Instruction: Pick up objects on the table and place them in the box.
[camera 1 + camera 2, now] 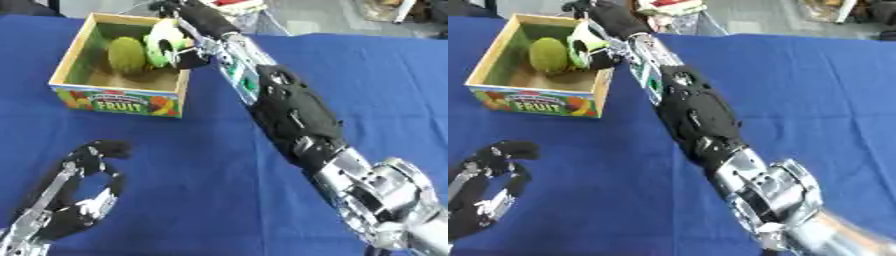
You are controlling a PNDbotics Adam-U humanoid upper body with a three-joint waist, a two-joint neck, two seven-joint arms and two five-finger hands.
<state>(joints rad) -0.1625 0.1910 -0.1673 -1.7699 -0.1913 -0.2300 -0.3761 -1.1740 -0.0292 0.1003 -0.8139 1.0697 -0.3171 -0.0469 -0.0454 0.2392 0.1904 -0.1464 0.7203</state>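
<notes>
Here a light green and white object (163, 44) sits in the box by its right inner edge, the right hand's dark fingers open round it. A rough green fruit (127, 55) already lies inside, close beside that object. This looks like the placing step: the hand is over the box and the object has just been let go. Next the hand should lift out without catching the box wall. The left hand (80, 200) rests idle at the lower left over the blue surface (210, 165), fingers loosely curled, holding nothing.
</notes>
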